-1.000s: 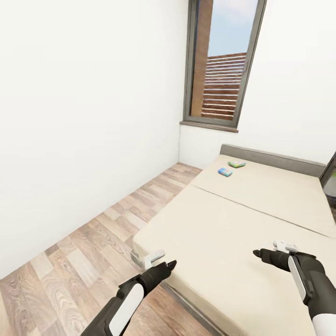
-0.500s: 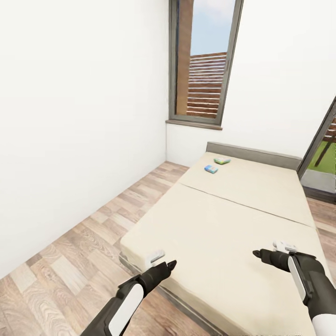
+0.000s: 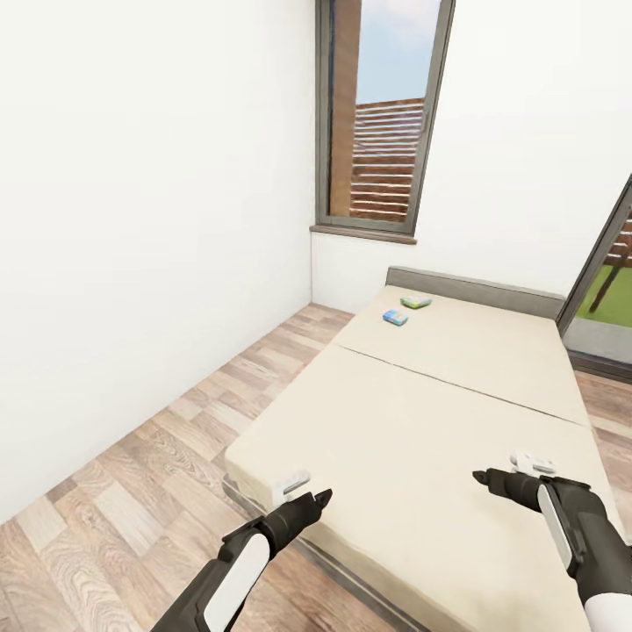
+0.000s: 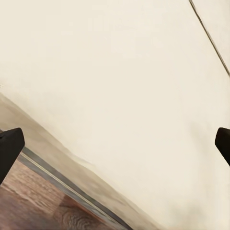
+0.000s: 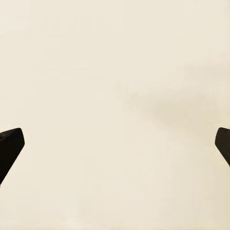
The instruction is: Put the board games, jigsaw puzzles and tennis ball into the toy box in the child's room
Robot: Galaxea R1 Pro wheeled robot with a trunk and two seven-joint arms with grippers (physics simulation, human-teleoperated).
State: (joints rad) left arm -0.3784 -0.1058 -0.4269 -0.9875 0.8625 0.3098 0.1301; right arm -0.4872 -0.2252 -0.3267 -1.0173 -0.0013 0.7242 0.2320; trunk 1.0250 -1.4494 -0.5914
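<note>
Two board games (image 3: 405, 310) lie far up the bed (image 3: 421, 421); my grippers gape empty, so I'd drive closer.

The bed (image 3: 421, 412) filling the lower right of the head view wears a matt cream cloth, smooth and unwrinkled apart from one seam across it; its base and headboard look like dull grey fabric or board. The floor (image 3: 140, 491) at lower left is wood plank with a strong grain and a faint satin sheen. The walls are flat matt white. The window frame (image 3: 321, 114) at top centre is dark grey with a low sheen, perhaps painted metal.
</note>
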